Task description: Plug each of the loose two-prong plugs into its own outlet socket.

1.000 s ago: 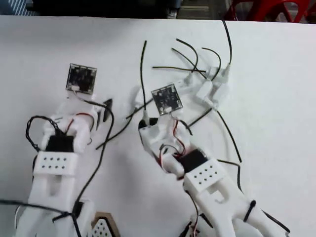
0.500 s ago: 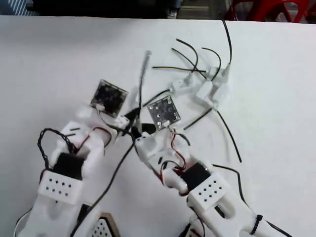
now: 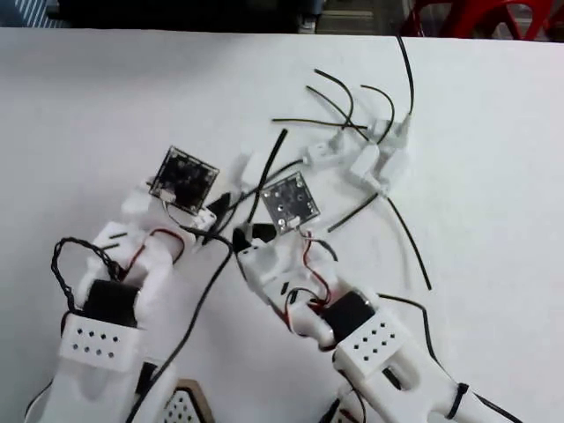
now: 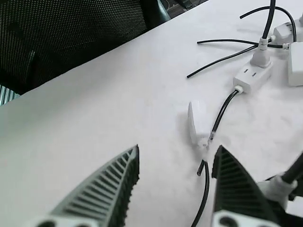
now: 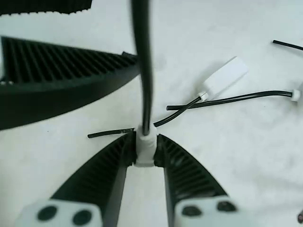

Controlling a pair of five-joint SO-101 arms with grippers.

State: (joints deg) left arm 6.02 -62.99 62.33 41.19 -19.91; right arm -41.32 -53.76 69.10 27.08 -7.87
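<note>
While right gripper (image 5: 144, 153) clamps a plug (image 5: 144, 142) at the middle of the table (image 3: 106, 88) — long axis in line with its fingers (image 5: 109, 170), cord (image 5: 143, 56) end pointing away from the arm — left gripper (image 4: 175, 163) sits just beside, wide open, empty.

1. Both blk ribbed fingers (image 5: 106, 175) of right gripper (image 5: 144, 138) clamp a small wht plug (image 5: 145, 150), one finger each side.
2. The plug's blk cord (image 5: 142, 61) runs straight out from it, up toward the cam, no bend.
3. The left gripper (image 5: 111, 33) sits close beyond. One ribbed finger (image 5: 66, 80) has its tip almost at the cord, the 2nd is further off, w/ a gap btwn them.
4. A wht block (image 5: 222, 75) lies flat on the table (image 5: 246, 156), apart from the plug. A thin lead (image 5: 182, 108) exits one end. Socket or plug: can't tell.
5. A long wire (image 5: 246, 97) w/ a wht tip lies just beside that lead.
6. A short wire end (image 5: 109, 134) lies on the table, right by a right-gripper fingertip.
</note>
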